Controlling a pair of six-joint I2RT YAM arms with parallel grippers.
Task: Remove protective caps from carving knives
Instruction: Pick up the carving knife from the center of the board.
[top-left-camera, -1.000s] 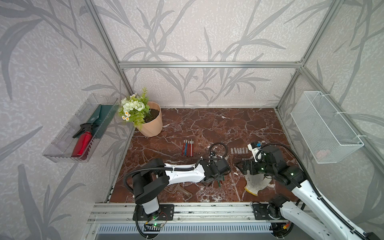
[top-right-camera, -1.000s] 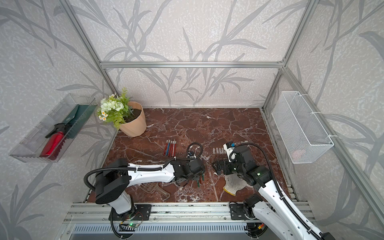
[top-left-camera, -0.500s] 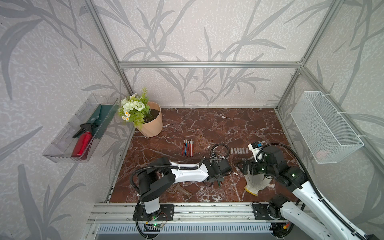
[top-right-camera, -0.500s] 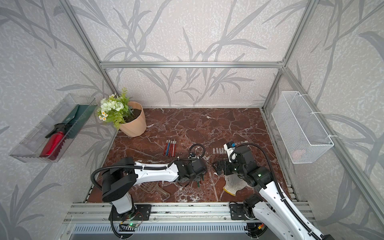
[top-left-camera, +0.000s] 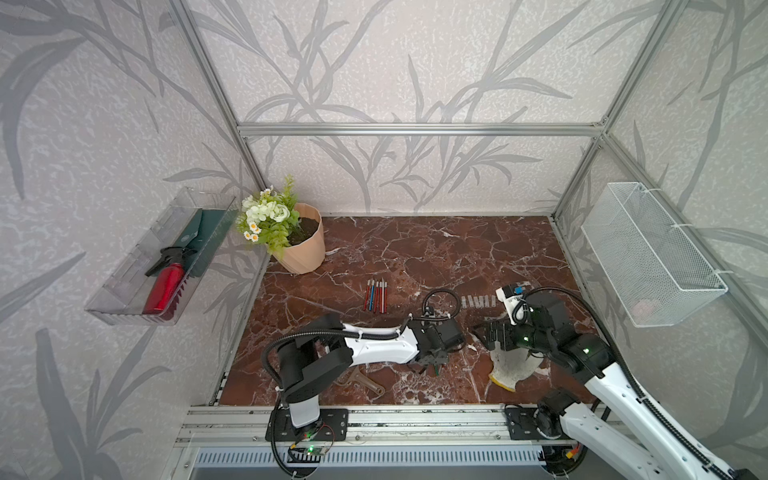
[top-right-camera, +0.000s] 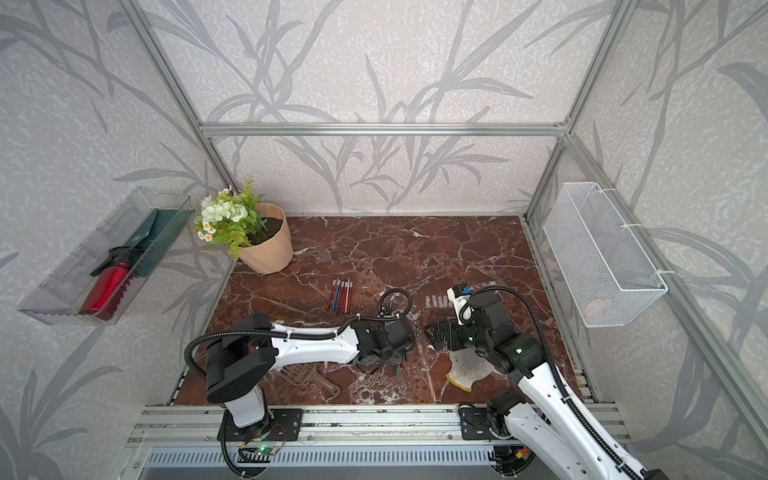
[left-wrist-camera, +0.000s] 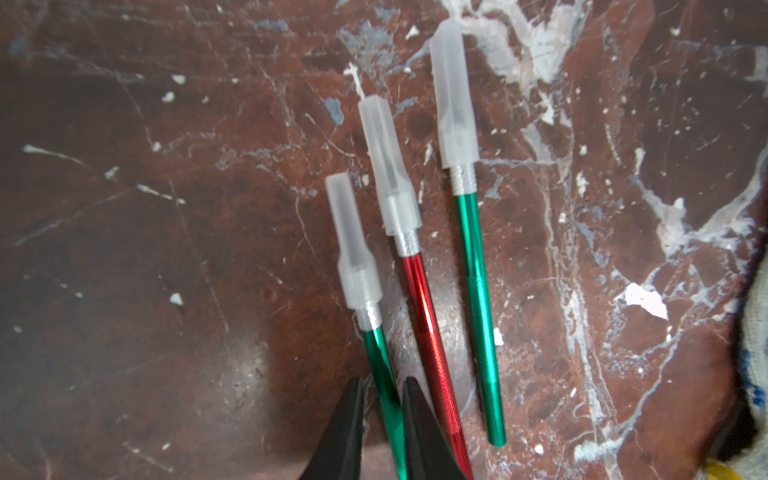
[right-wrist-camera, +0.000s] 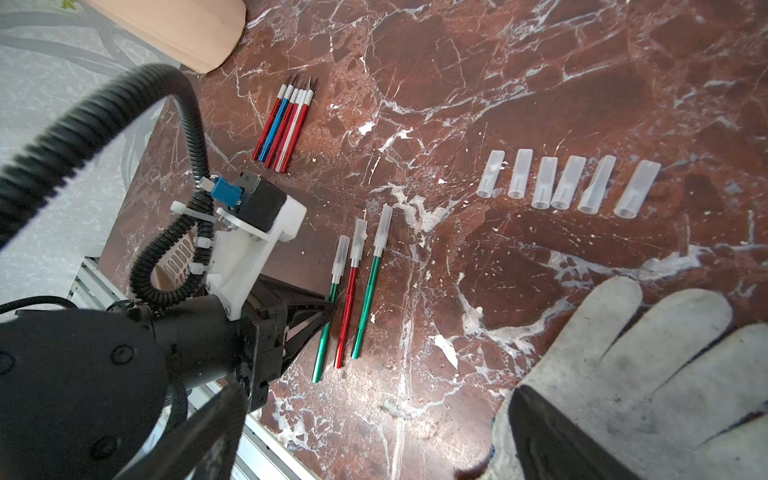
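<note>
Lying far left of the glove (right-wrist-camera: 648, 365) on the surface (top-left-camera: 436, 249), bare knives (right-wrist-camera: 286, 124) form a tight bundle. Nearer the glove, also left of it, three capped knives (right-wrist-camera: 349, 291) lie side by side; the left fingers (left-wrist-camera: 347, 432) straddle the green one farthest from the glove, almost closed, though whether they pinch it I cannot tell. Six loose caps (right-wrist-camera: 568, 183) line up behind the glove. Above the glove's left edge the right fingers (right-wrist-camera: 552, 440) gape, released and empty.
</note>
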